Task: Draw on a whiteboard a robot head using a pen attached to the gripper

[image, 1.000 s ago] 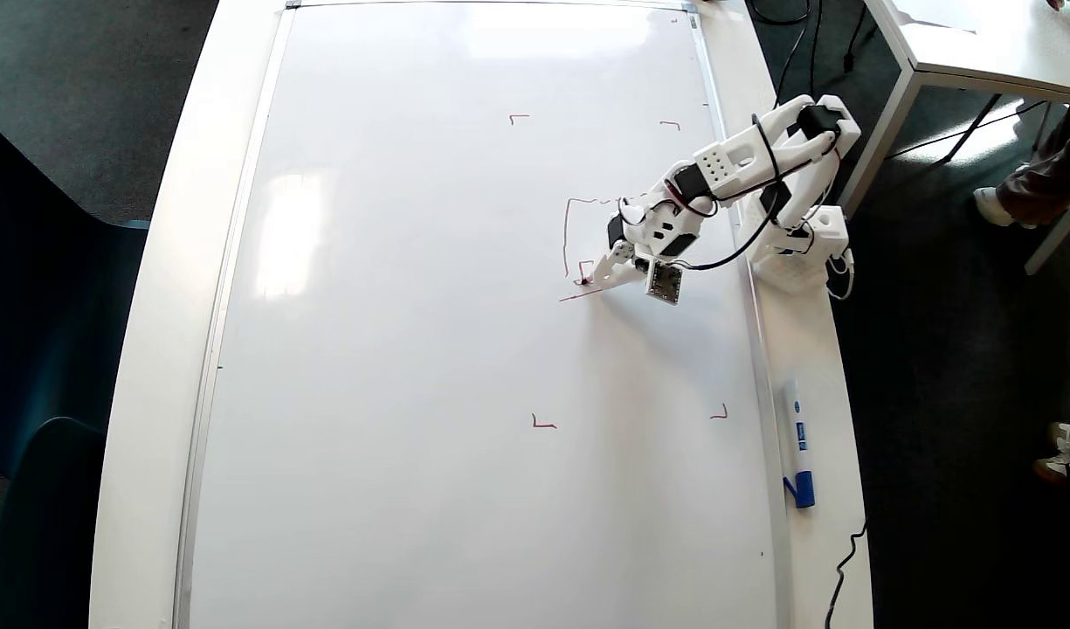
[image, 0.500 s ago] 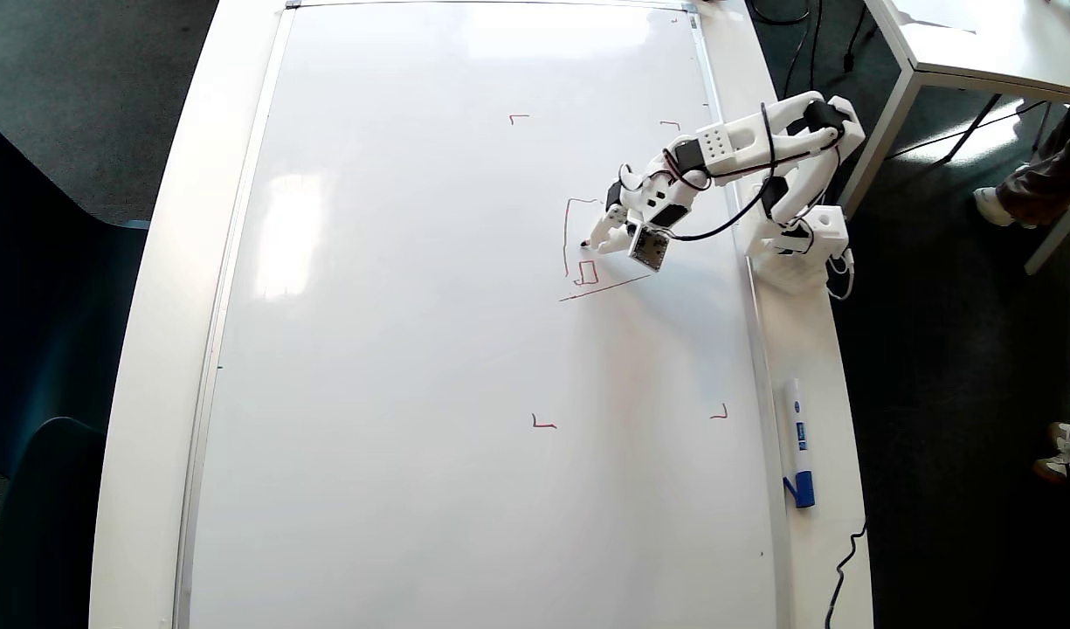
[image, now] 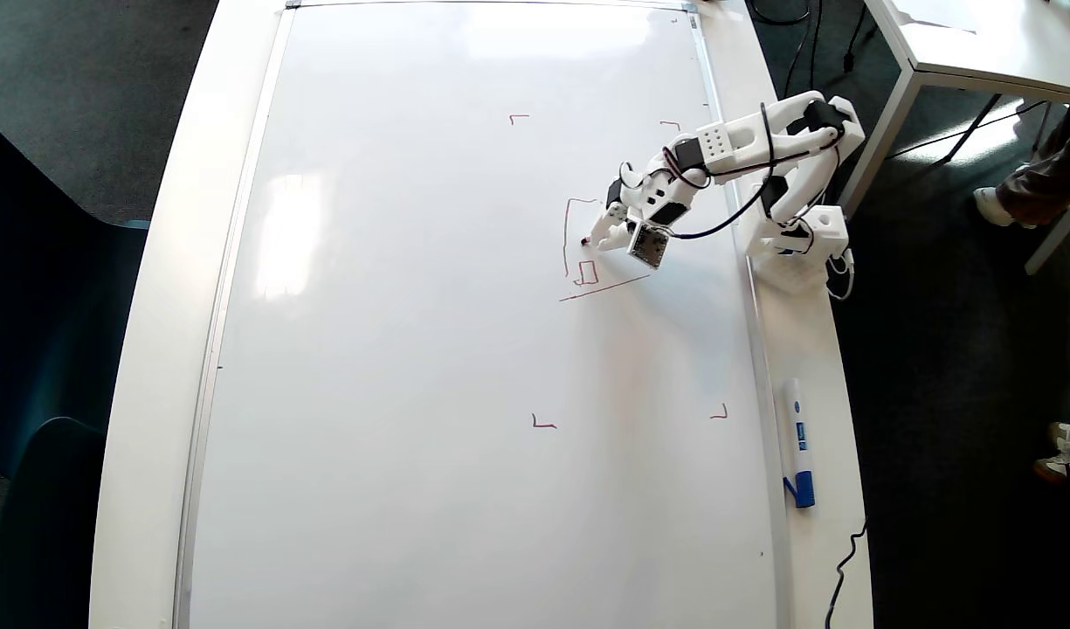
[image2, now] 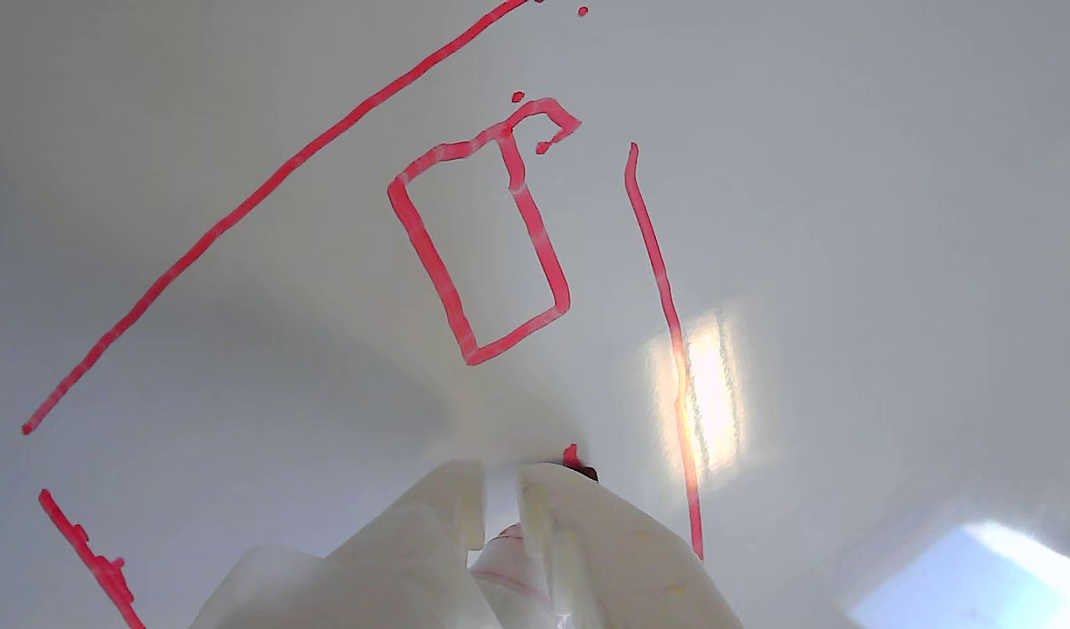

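The whiteboard (image: 412, 349) fills most of the overhead view and is the whole background (image2: 849, 175) of the wrist view. The robot head (image: 604, 288) is a partial red sketch: a left side line (image: 566, 236), a slanted lower stroke and one small rectangle (image2: 416, 236). My white gripper (image: 597, 237) hangs over the sketch, just above that rectangle and right of the left side line. In the wrist view the gripper (image2: 500, 494) is shut on the pen, whose red tip (image2: 572, 455) pokes out at the board surface. The pen barrel is mostly hidden by the fingers.
Four red corner marks frame the drawing area, such as one (image: 519, 117) and another (image: 543, 424). A blue-capped marker (image: 797, 441) lies on the table right of the board. The arm base (image: 797, 249) stands at the board's right edge. A second table (image: 980, 44) is at top right.
One second ago the pen tip was at the small rectangle's lower corner. It has since moved up the overhead view to just above the rectangle, and has barely shifted in the last half second.
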